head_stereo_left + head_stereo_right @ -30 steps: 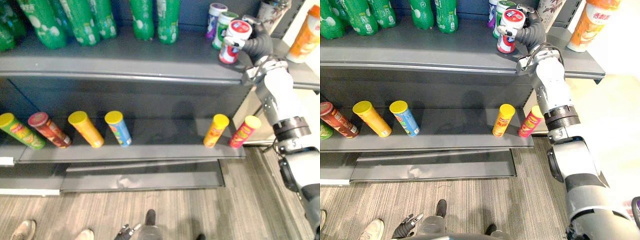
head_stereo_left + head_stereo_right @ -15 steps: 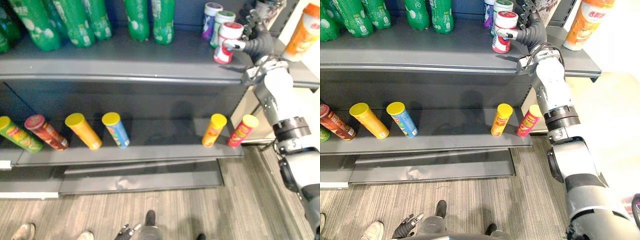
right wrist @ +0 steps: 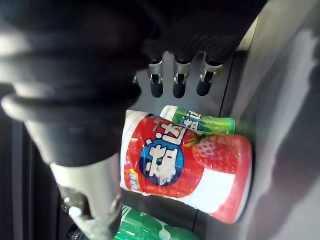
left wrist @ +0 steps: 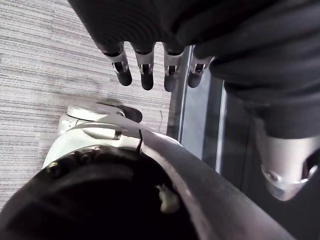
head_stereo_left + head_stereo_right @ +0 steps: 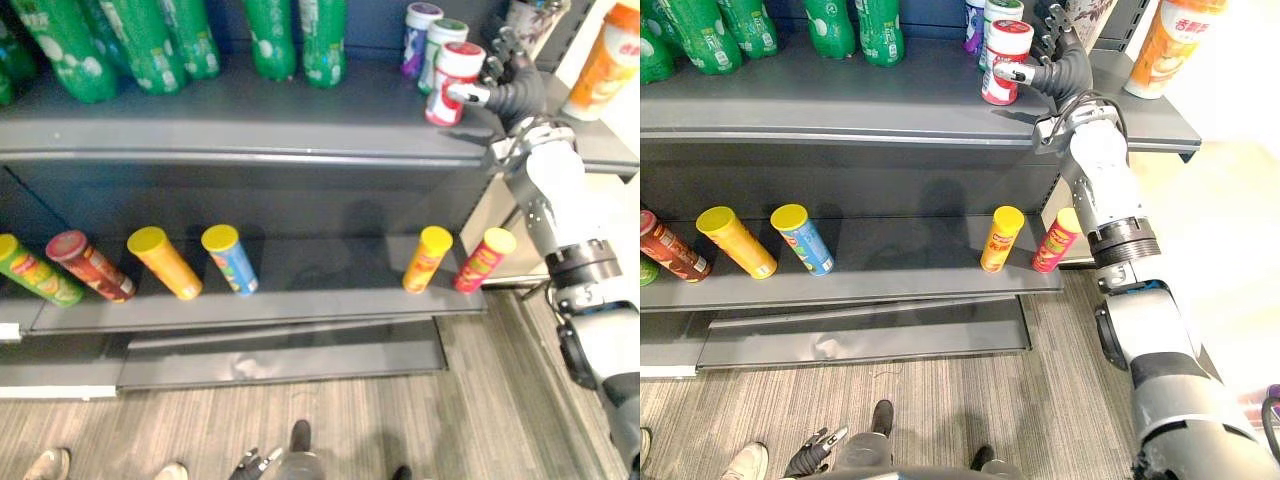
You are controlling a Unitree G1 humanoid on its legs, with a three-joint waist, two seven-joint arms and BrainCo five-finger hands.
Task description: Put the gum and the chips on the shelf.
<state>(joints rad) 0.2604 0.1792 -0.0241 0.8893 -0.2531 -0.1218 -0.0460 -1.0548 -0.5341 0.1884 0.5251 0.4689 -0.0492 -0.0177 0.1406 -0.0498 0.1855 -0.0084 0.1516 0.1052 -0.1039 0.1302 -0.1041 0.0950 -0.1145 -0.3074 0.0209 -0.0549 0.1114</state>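
Right hand point(image 5: 514, 90) fingers point(image 3: 178, 85) straight beside gum point(image 5: 452, 78)

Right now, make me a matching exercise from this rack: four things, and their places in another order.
1 red gum jar
2 green bottles
3 blue chips can
4 orange canister

A lower shelf
B top shelf, far right
C top shelf, left part
D top shelf, beside the right robot hand

Pairs: 1-D, 2-C, 3-A, 4-B
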